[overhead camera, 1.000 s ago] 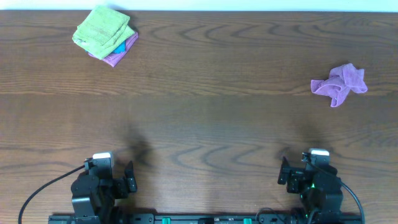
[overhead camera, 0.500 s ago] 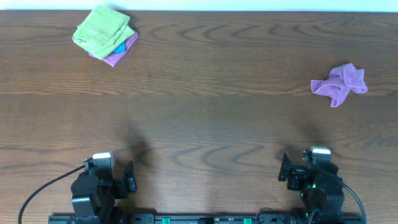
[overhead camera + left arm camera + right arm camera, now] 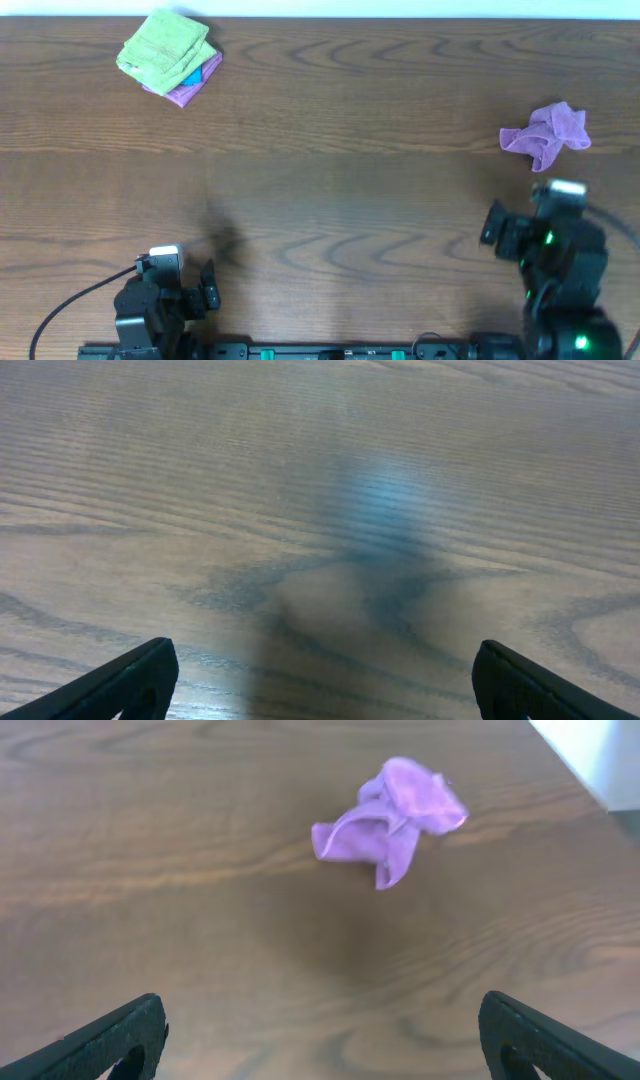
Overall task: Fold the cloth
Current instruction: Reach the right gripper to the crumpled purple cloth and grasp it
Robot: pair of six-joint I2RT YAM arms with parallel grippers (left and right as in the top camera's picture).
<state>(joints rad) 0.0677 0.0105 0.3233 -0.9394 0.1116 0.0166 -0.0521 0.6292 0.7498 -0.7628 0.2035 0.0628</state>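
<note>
Overhead, you have the cloth (image 3: 546, 136) lying crumpled in a loose bunch on the wooden table (image 3: 330, 160), toward the far right side, not yet folded. The right gripper (image 3: 527, 215) hangs on the near side of it, close but apart from the fabric. In the right wrist view the cloth (image 3: 390, 820) sits ahead and slightly right of centre. The gripper's dark fingertips (image 3: 110, 1040) show at the two bottom corners, with only wood between them: the jaws stand wide apart and hold nothing.

Your left gripper (image 3: 180, 275) sits at the near left edge of the table, well apart from the cloth. Its wrist view shows its fingertips (image 3: 120, 680) likewise at the bottom corners, spread wide over wood grain and a soft shadow.

At the far left corner you see a folded light-green cloth (image 3: 165, 45) stacked on a magenta-purple cloth (image 3: 185, 92), with a blue sliver (image 3: 192, 76) showing between them.
</note>
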